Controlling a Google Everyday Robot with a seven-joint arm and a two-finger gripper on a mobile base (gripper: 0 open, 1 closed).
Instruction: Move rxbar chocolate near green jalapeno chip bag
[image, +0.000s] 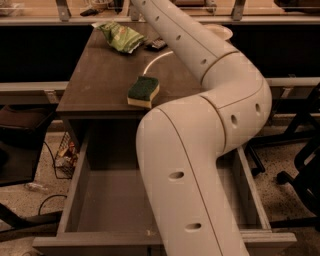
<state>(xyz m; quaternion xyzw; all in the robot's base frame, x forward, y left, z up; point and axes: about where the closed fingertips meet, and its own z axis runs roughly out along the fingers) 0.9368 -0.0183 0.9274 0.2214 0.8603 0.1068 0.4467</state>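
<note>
- Four things lie on the table (100, 75): a green chip bag (121, 37), a dark chocolate bar (156, 44), a sponge and a pale bowl.
- My pincer is out of sight. My arm (200, 150) stretches over the far end of the table and leaves the view at the top edge, so the pincer is somewhere past that edge. I cannot tell whether it is spread, pressed together or pinching anything.
- Of the four, the chocolate bar lies closest to the pincer, flat on the table right under the last visible stretch of my arm. The arm hides its right part.
- Just beside the bar, on its left, lies the chip bag, crumpled and on its side. Whether the two touch I cannot tell.
- With the bar this close to the bag, I judge the job done or nearly done. I think my arm reaches this far out because the bar's place is at that far end.
- Well back from the pincer, near the table's front edge and close to my elbow, sits the sponge. It has no part in this job, so it is best left alone.
- Farthest from the pincer, a drawer (75, 200) stands pulled out below the table front.
</note>
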